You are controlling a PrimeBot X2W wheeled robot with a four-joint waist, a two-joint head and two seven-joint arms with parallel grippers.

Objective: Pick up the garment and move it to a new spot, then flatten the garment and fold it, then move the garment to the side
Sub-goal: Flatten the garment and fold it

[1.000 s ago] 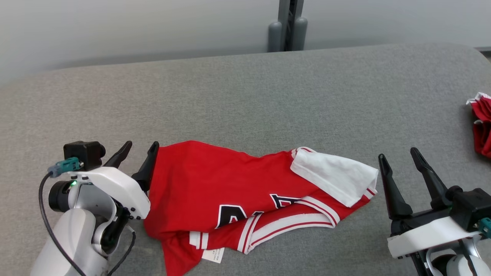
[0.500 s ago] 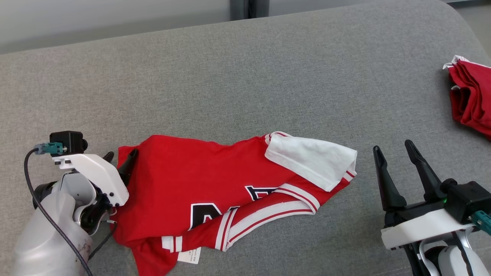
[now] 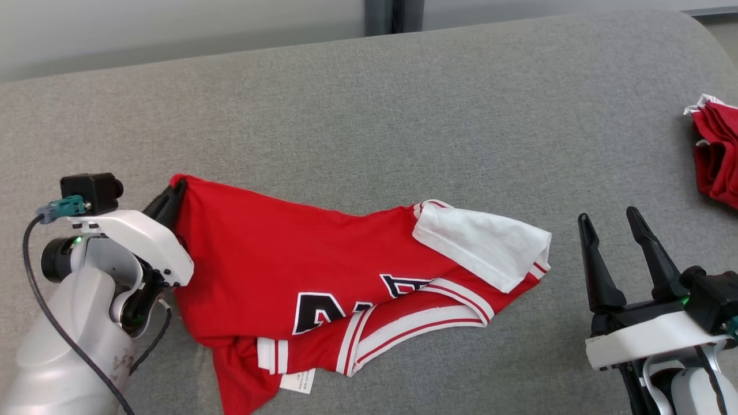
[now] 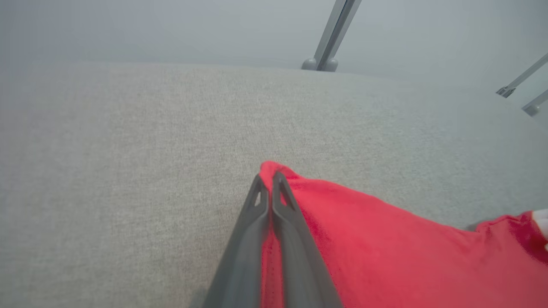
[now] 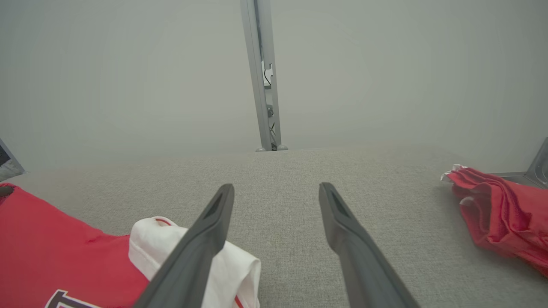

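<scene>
Red baseball jersey (image 3: 323,271) lying crumpled on a counter (image 3: 403,115) covered in grey fabric, with all positions given relative to the jersey. The garment lies spread sideways, its black-and-white chest lettering partly hidden by a fold of striped red-and-white trim. A white sleeve (image 3: 484,245) lies turned over on the jersey's right end, and a white care label (image 3: 298,380) shows at its near edge.

The left gripper (image 3: 176,193) sits at the jersey's far left corner. Its two dark fingers are clenched together on the red cloth; in the left wrist view a strip of fabric runs between them and the corner peeks out just past the fingertips (image 4: 278,182).

The right gripper (image 3: 607,214) hovers near the jersey's right end, just beyond the white sleeve and clear of the cloth. Its fingers are spread apart and grasp nothing.

A second red garment (image 3: 715,167), bunched and edged in white, lies well to the right of the jersey at the counter's edge. A grey metal post (image 3: 392,14) stands behind the counter, beyond the jersey's far side.
</scene>
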